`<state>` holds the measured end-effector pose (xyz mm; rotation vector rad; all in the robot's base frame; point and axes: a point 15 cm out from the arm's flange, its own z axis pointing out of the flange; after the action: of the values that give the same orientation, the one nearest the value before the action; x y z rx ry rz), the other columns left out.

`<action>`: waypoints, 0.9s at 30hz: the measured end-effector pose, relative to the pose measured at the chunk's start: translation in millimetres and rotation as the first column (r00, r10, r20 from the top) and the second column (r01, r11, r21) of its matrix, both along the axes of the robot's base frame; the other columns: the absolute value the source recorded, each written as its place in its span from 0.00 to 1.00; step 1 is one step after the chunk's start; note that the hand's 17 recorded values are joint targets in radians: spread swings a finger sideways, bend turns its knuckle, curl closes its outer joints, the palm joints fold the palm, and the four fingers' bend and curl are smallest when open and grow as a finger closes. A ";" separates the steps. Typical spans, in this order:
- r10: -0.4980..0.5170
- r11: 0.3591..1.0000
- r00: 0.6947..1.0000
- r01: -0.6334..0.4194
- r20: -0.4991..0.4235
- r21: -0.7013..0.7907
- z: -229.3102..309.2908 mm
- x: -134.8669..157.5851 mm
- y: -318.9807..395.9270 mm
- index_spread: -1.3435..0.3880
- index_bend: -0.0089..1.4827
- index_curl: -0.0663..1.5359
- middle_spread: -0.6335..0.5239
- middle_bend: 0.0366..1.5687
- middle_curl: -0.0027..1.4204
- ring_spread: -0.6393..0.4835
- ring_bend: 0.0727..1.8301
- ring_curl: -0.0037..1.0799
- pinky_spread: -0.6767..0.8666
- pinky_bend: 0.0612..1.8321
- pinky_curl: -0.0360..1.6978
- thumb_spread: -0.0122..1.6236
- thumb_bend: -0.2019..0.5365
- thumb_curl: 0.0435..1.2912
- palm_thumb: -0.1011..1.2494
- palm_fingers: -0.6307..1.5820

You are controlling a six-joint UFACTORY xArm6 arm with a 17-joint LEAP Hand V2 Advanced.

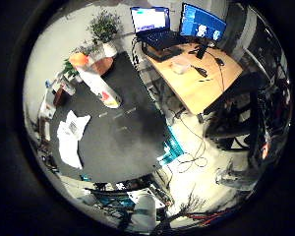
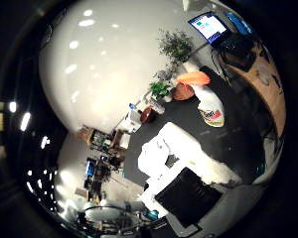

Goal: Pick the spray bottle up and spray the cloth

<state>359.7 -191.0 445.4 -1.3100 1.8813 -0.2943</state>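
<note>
Spray bottle [image 1: 96,81], white w/ orange trigger head, upright on dark table [image 1: 132,142], near far edge beside a wooden bowl [image 1: 104,65] and potted plants [image 1: 104,25]. Cloth [image 1: 71,137], white and crumpled, flat on same table, well apart from bottle, nearer other end. Hand [image 2: 188,173] high above table, not touching anything; fingers look roughly straight in thumb-side view, holding nothing, tho exact spread hard to tell. Step in hand, by judgement: approach to bottle, nothing grasped yet. To do well: descend toward bottle body below orange head, palm facing its side, fingers kept wide til body sits against palm, then wrap round neck w/ one finger free for trigger. Avoid knocking bottle into bowl; tall and narrow, prob tips easily. Wooden desk [image 1: 206,78] w/ screens off to side, irrelevant.
</note>
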 end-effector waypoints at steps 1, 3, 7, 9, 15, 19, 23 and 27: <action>-0.003 1.000 1.000 0.003 0.014 0.022 -3.9 3.7 -6.2 0.67 0.12 0.23 0.67 0.10 0.23 0.81 0.21 0.15 0.84 0.48 0.07 0.66 0.24 0.34 0.51 0.42; -0.006 0.998 0.999 0.004 0.034 0.057 -10.4 11.6 -15.1 0.68 0.12 0.23 0.67 0.10 0.23 0.82 0.21 0.16 0.84 0.48 0.08 0.66 0.23 0.34 0.50 0.42; -0.002 0.994 0.998 -0.005 0.059 0.113 -25.3 28.5 -27.0 0.68 0.12 0.23 0.69 0.10 0.23 0.83 0.21 0.16 0.84 0.50 0.08 0.66 0.24 0.33 0.47 0.41; 0.001 0.989 0.997 -0.012 0.073 0.150 -31.7 37.3 -26.8 0.69 0.12 0.23 0.69 0.10 0.23 0.83 0.21 0.16 0.84 0.50 0.08 0.66 0.23 0.33 0.45 0.40; 0.028 0.969 0.990 -0.061 0.141 0.240 -43.6 66.2 -17.1 0.69 0.12 0.23 0.70 0.11 0.23 0.84 0.21 0.17 0.84 0.51 0.08 0.66 0.24 0.32 0.44 0.40; 0.044 0.955 0.984 -0.092 0.170 0.283 -55.6 81.6 -11.1 0.69 0.12 0.23 0.70 0.11 0.23 0.84 0.21 0.17 0.84 0.51 0.08 0.66 0.23 0.31 0.42 0.40; 0.047 0.938 0.982 -0.105 0.180 0.330 -70.4 95.2 -13.3 0.70 0.12 0.23 0.70 0.11 0.24 0.84 0.21 0.17 0.84 0.51 0.08 0.66 0.24 0.31 0.41 0.40; 0.062 0.925 0.984 -0.120 0.168 0.359 -86.4 110.0 -17.8 0.70 0.12 0.23 0.70 0.11 0.24 0.84 0.21 0.18 0.83 0.51 0.08 0.66 0.24 0.30 0.41 0.40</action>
<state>469.7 -208.8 359.0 -1.0805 1.6421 0.0103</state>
